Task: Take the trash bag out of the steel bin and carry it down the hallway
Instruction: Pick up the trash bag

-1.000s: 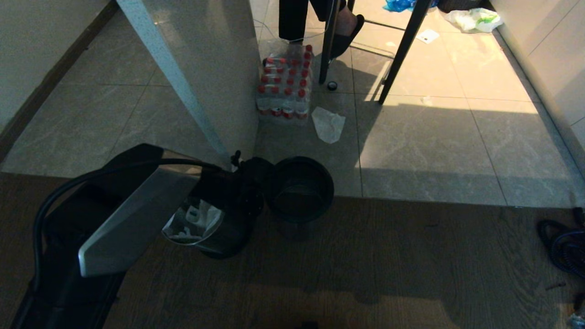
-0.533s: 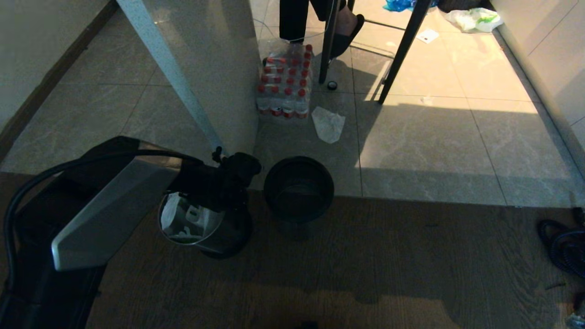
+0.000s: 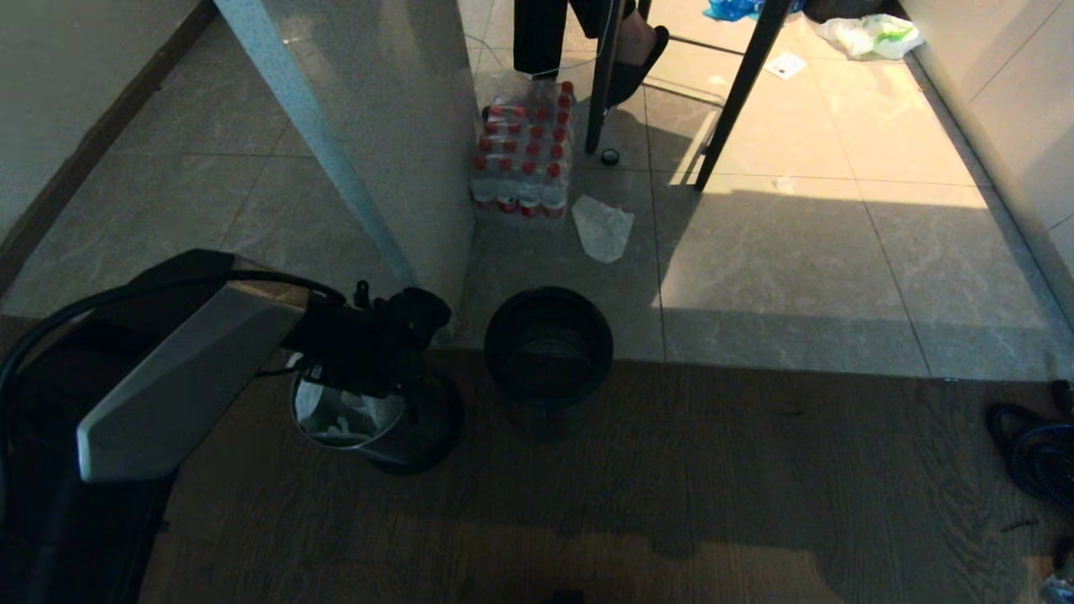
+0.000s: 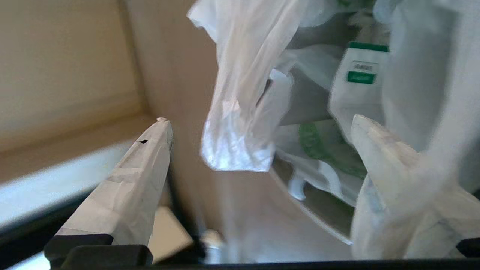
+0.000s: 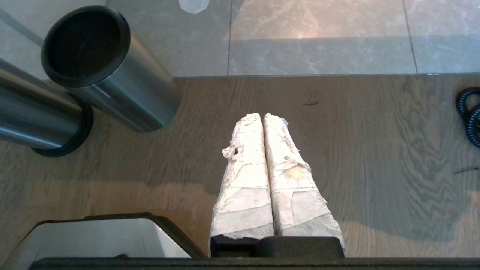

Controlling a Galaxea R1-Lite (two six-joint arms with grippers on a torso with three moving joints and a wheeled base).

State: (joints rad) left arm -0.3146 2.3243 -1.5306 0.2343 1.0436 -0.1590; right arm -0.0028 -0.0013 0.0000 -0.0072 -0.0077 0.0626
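Head view: your left gripper (image 3: 394, 356) hangs right over the mouth of the small shiny brushed-steel bin (image 3: 411, 432), its black wrist body covering the far part of the rim. Inside that bin you can see the thin translucent white trash bag (image 3: 344, 415), pale rubbish showing through it, so the bag is in the bin, not out of it. Just beside the bin, toward your right, stands the second steel cylinder with the black rim and dark empty inside (image 3: 550, 344); the 2 cans sit close together on the brown wood-look floor (image 3: 671, 486), at the edge of the glossy grey marbled tiles (image 3: 797, 277). Farther along the tiles there's a shrink-wrapped pack of red-capped bottles (image 3: 524, 155) and a crumpled pale wrapper (image 3: 602, 226) next to it. From the left wrist view, your taped fingers (image 4: 131, 176) are spread wide, one outside the bin wall and one over the bag's contents, and a loose fold of the bag's plastic (image 4: 240, 112) hangs between them; I can't tell whether either finger touches it, and nothing is pinched. In the right wrist view, your right gripper (image 5: 263, 116) has its 2 taped fingers pressed together, empty, pointing nearly level above the wood floor well apart from both cans.
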